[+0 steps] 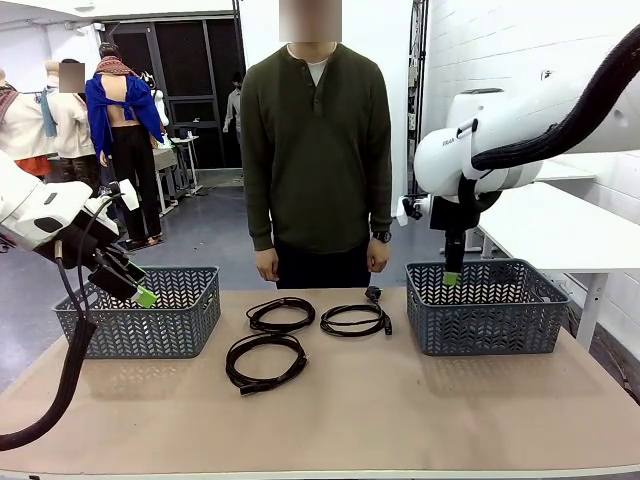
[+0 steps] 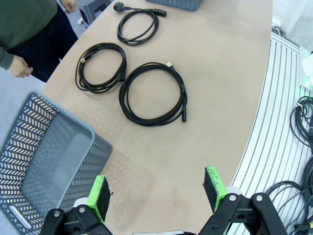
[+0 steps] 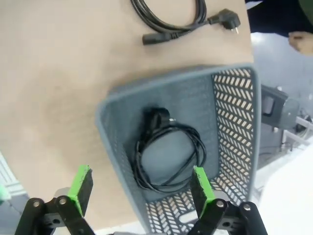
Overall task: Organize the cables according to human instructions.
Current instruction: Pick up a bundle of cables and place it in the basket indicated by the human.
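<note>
**Desk:** What did the tan table (image 1: 420,420) carry?

**Photographer:** A person stood at its far edge. Two grey plastic bins with herringbone lattice walls sat on it, the left basket (image 1: 185,320) and the right basket (image 1: 490,320), one toward each end.

**Desk:** And the arms?

**Photographer:** The left gripper (image 2: 159,188) hovered over bare tabletop beside the left basket. Its jaws were spread wide, with nothing between the green pads (image 2: 99,196). The right gripper (image 3: 142,183) hung above the right basket, equally wide and empty.

**Desk:** Where were the cables?

**Photographer:** Three lay between the baskets: the nearest coil (image 1: 265,360), the far-left coil (image 1: 281,315) and the far-right coil (image 1: 353,320). A fourth coil (image 3: 168,156) rested on the right basket's floor.

**Desk:** How would they handle?

**Photographer:** By my reading they were light and limp, thin cords in smooth black jackets, loosely wound. A lifted coil would probably sag and spread. The safest hold looked to be a pinch across one side of the ring, where several turns ran bundled together. The small hard plug (image 2: 185,116) at a cord's end looked like the wrong place to grip, since the loops would likely trail from it.
</note>
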Tool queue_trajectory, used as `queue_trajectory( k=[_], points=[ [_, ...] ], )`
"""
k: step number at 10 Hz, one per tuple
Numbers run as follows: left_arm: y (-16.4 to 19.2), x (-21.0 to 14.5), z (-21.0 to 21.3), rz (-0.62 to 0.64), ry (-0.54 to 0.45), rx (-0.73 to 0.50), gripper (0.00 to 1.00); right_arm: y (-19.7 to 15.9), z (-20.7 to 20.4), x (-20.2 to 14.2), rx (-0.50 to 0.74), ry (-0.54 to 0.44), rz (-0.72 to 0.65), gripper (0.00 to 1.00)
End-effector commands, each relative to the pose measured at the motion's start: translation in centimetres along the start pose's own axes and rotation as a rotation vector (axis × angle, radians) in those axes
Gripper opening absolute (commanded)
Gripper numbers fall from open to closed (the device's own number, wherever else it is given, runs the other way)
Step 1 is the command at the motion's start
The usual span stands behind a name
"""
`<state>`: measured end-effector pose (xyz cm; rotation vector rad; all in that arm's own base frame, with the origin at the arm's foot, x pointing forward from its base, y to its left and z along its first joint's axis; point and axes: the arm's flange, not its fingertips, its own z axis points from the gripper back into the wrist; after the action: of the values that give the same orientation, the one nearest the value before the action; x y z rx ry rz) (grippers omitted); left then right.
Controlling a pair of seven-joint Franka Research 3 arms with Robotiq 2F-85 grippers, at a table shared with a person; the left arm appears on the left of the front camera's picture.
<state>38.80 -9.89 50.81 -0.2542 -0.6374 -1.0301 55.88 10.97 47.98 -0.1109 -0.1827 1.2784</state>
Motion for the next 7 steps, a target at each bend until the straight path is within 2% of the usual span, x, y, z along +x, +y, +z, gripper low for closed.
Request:
queue_trajectory(
  k=[1,3,7],
  points=[
    [0.3,-0.4,-0.1,-0.018,-0.017,-0.019,1.0,3.3,-1.1,0.3,-0.022,-0.076,-0.046,1.0],
    [0.3,-0.4,-0.1,-0.018,-0.017,-0.019,1.0,5.7,-1.2,0.5,-0.009,-0.17,-0.028,1.0],
    [0.3,-0.4,-0.1,-0.018,-0.017,-0.019,1.0,8.8,-0.6,0.7,-0.009,-0.255,0.004,1.0]
  ],
)
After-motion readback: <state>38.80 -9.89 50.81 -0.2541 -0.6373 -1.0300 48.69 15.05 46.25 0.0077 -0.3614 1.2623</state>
